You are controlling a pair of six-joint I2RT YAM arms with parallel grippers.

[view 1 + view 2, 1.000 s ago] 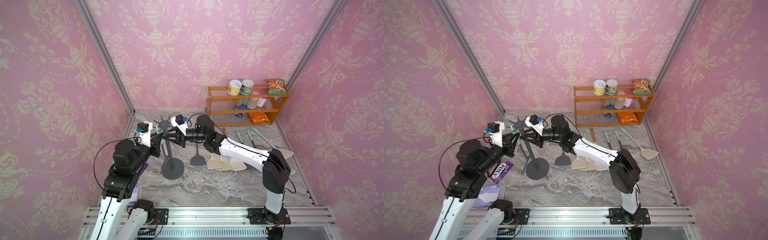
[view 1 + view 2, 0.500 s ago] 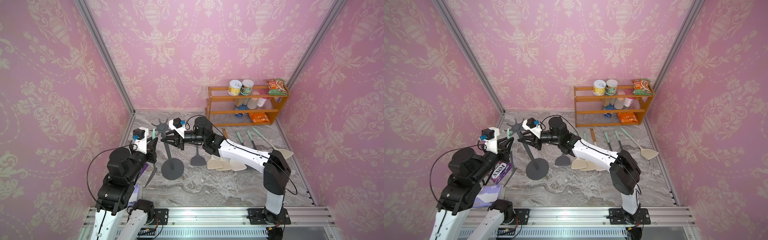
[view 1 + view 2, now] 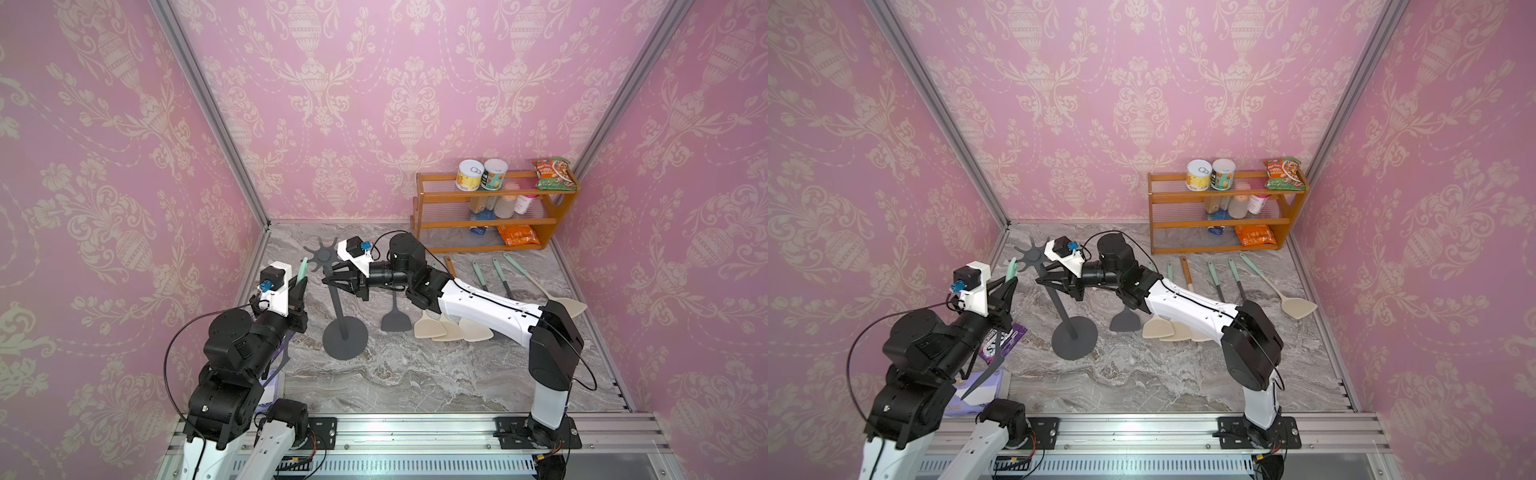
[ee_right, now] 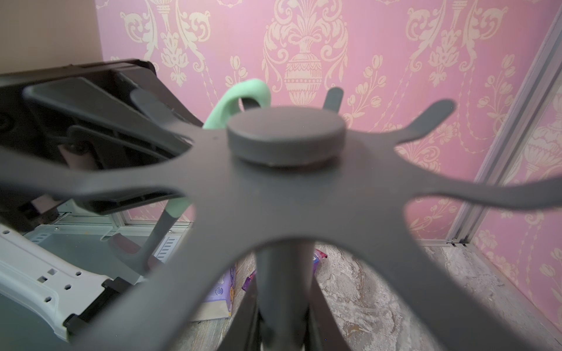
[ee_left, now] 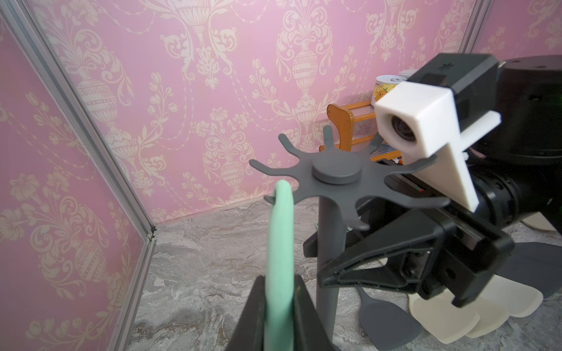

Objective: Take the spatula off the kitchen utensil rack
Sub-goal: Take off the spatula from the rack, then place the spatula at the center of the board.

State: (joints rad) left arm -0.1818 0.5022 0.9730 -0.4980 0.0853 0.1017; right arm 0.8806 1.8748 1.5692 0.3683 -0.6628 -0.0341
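Observation:
The kitchen utensil rack stands on the left part of the table, its pole leaning and its star crown on top. My right gripper is shut on the pole just under the crown. My left gripper is shut on the spatula's mint-green handle. The handle's looped end sits at a hook tip on the crown's left side; I cannot tell if it still hangs there. The spatula's dark blade hangs below the left wrist.
Right of the rack lie a dark spatula, cream ones and mint-handled ones. An orange wooden shelf with cans and packets stands at the back right. A purple packet and a box lie under the left arm.
My left gripper has drawn the spatula left, away from the pole, out to the crown's edge. The right gripper has stayed shut on the pole.

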